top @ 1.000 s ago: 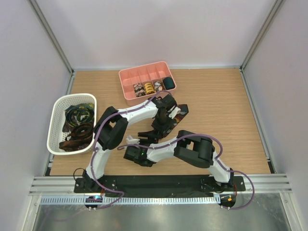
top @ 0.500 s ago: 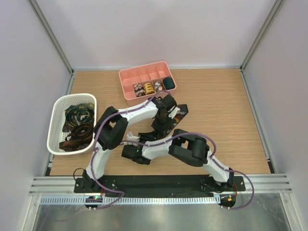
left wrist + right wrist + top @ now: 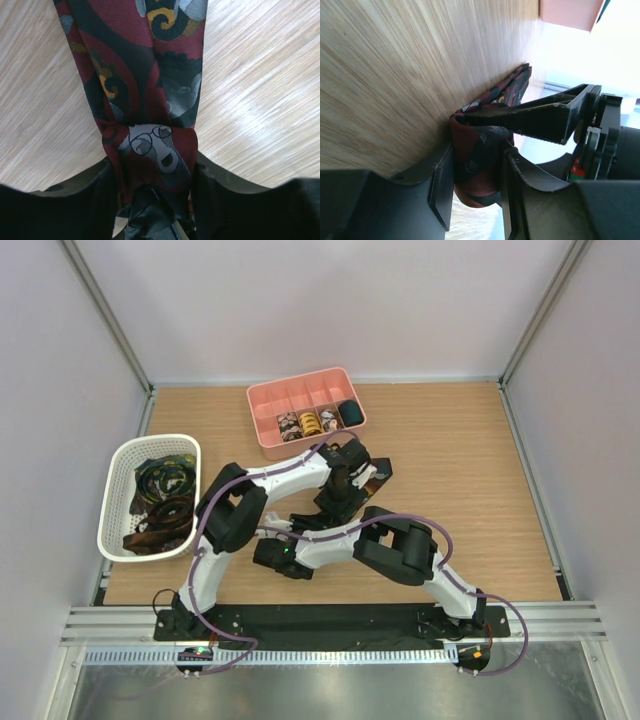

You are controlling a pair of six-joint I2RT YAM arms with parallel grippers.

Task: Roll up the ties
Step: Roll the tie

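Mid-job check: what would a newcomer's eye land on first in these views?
Mid-table, the left pincer and right pincer both clamp one half-rolled dark red tie, its tail lying flat on the table. Behind them the pink tray holds finished coils. The white basket at the left edge holds loose ties.

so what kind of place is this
Probably a robot lab test cell: a wooden table boxed in by white walls and aluminium posts, two robot arms bolted at its near edge.
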